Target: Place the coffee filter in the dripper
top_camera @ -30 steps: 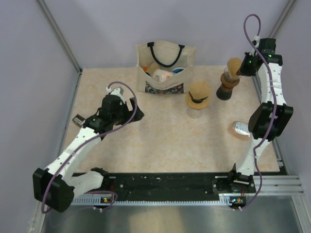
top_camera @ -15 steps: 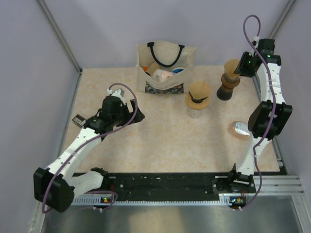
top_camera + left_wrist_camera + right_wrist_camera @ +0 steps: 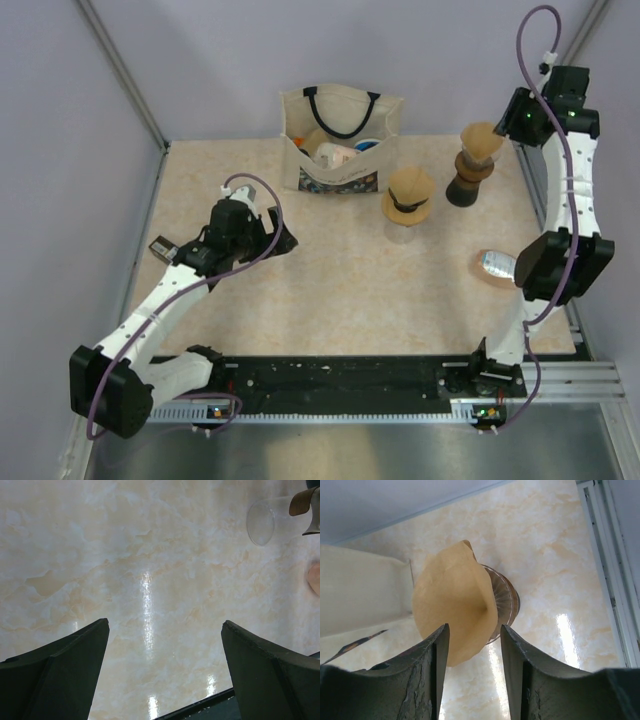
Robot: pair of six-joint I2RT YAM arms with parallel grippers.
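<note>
The coffee filter [image 3: 452, 607] is a light-brown paper cone, opened out. It rests in the clear ribbed funnel of the dripper [image 3: 506, 600], which tops a dark brown hourglass stand [image 3: 463, 186] at the back right. In the top view the filter [image 3: 482, 140] sits on top of that stack. My right gripper [image 3: 473, 627] is open just behind and above it, with its fingers apart on either side and nothing between them. It hovers by the right wall [image 3: 512, 122]. My left gripper [image 3: 165, 622] is wide open over bare tabletop at the left [image 3: 284, 240].
A cream tote bag [image 3: 340, 140] full of items stands at the back centre. A tan vessel with a dark band [image 3: 408, 195] is beside the stack. A tan packet with a white-and-blue label [image 3: 492, 264] lies by the right arm's elbow. A clear glass cup [image 3: 261, 522] shows in the left wrist view.
My right gripper opened, let go of the filter and drew back up and to the right. The filter stays on the dripper. The left arm has not moved.
</note>
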